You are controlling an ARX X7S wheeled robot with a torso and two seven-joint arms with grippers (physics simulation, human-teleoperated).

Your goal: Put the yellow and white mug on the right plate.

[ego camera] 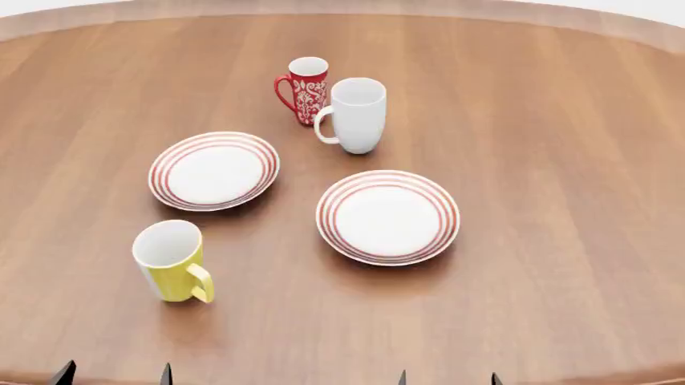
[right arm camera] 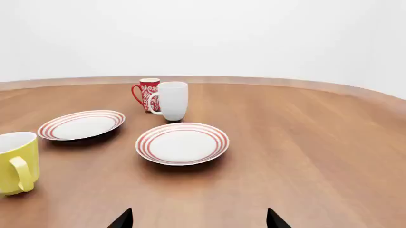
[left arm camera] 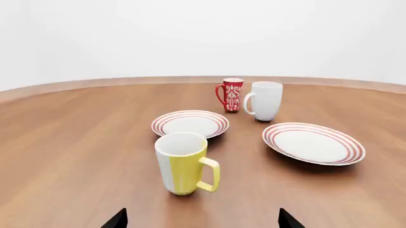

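Head view gave us the whole layout: the yellow and white mug [ego camera: 172,261] stood upright on the bench [ego camera: 557,160], near the front edge on our left, handle turned toward us and to the right. The right plate [ego camera: 387,216] lay bare, well apart from the mug, with the left plate [ego camera: 214,171] behind the mug. The white mug [ego camera: 355,115] and the red mug [ego camera: 306,90] stood together farther back.

We judged the task not yet begun: nothing was gripped and the mug had not been lifted. The left tool [left arm camera: 201,219] showed only its fingertips, spread wide apart and empty, facing the mug. The right tool [right arm camera: 198,218] was likewise spread and empty, facing the right plate. Reaching, grasping, carrying and setting down all remained.
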